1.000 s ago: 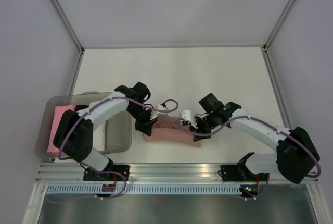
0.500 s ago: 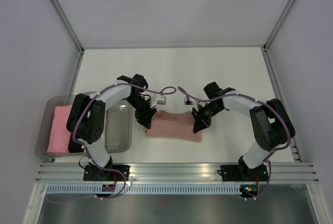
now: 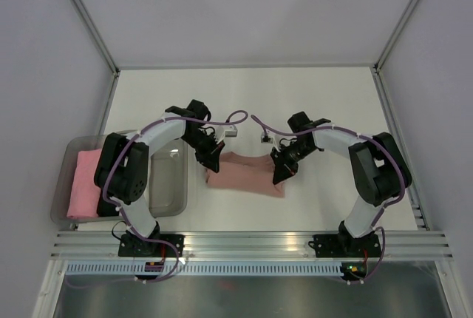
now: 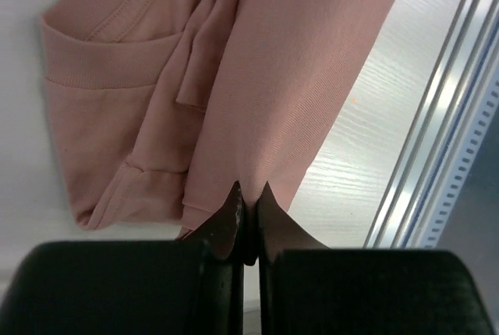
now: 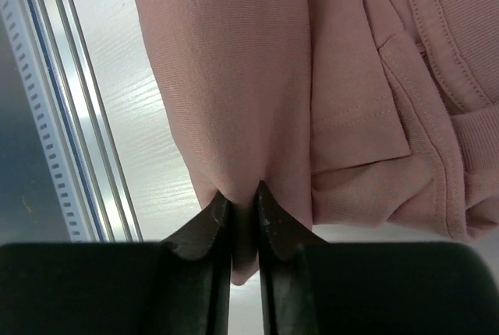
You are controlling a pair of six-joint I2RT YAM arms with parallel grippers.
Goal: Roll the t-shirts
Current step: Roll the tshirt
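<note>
A dusty-rose t-shirt [image 3: 245,176] lies folded into a long band on the white table, between my two arms. My left gripper [image 3: 209,163] is shut on the cloth at the band's left end; in the left wrist view the fingertips [image 4: 248,195] pinch a fold of the t-shirt [image 4: 257,86]. My right gripper [image 3: 281,174] is shut on the cloth at the right end; in the right wrist view the fingertips [image 5: 238,196] pinch a fold of the t-shirt [image 5: 234,78]. A second pink t-shirt bundle [image 3: 83,183] lies in the bin at left.
A clear grey plastic bin [image 3: 164,192] stands at the left, close to the left arm. An aluminium rail [image 3: 251,242] runs along the table's near edge. White walls with metal posts enclose the table on three sides.
Both grippers moved away from the near edge with the t-shirt's ends in them, and the band shifted with them. The arms' elbows swung inward and back.
</note>
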